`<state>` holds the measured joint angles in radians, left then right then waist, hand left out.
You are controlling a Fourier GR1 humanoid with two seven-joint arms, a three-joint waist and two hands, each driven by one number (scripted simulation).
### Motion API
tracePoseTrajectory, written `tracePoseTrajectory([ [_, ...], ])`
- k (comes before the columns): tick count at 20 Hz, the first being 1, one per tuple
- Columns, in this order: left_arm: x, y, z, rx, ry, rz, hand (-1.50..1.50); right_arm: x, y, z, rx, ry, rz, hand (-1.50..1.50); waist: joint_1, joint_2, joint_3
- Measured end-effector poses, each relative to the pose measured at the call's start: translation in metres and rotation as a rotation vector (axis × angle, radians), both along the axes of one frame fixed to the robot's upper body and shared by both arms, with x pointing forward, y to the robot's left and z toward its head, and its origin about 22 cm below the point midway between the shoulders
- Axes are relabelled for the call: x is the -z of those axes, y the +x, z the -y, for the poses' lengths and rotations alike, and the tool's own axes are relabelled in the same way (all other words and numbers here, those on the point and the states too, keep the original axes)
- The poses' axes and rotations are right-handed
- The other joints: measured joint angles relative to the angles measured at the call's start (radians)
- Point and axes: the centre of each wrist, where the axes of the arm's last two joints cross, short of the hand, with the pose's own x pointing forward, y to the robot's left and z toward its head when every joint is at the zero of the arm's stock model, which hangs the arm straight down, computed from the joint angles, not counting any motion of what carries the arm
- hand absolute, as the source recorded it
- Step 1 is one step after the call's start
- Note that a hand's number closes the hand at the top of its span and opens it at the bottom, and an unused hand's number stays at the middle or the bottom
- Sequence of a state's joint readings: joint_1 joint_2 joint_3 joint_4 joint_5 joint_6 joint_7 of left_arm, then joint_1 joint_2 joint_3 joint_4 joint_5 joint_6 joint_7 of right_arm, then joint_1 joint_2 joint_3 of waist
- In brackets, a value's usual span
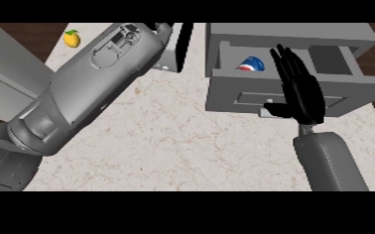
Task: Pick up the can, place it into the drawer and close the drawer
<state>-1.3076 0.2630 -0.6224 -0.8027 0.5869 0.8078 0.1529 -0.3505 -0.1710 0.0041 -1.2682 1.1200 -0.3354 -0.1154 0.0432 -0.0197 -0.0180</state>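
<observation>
The can (250, 64), blue, red and white, lies on its side inside the open grey drawer (219, 74) of a small cabinet (293, 32) at the upper right. My right hand (302, 96) is open, its straight fingers pointing away from me over the drawer's front wall, just right of the can and apart from it. Its thumb (275, 110) sits by the drawer's front panel (234, 99). My left forearm (95, 84) slants from the lower left to the top middle. Only a dark tip of the left hand (152, 26) shows at the top edge.
A yellow lemon (71, 38) lies on the marble counter (183, 144) at the upper left. A grey block (170, 54) stands left of the cabinet, partly behind my left forearm. A grey panel (15, 74) rises at the left edge.
</observation>
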Motion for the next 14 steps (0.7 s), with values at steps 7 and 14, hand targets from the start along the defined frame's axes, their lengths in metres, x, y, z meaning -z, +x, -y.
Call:
tracePoseTrajectory([
  [7,0.001,-0.007,-0.031,0.0,0.005,-0.018,-1.5,0.006,0.031,0.002,0.054,-0.059,0.04,-1.5,0.012,0.001,-0.003],
  [14,0.012,-0.018,-0.049,0.004,0.014,-0.042,-1.5,0.009,0.059,-0.001,0.111,-0.056,0.114,-1.5,0.015,0.006,0.002],
])
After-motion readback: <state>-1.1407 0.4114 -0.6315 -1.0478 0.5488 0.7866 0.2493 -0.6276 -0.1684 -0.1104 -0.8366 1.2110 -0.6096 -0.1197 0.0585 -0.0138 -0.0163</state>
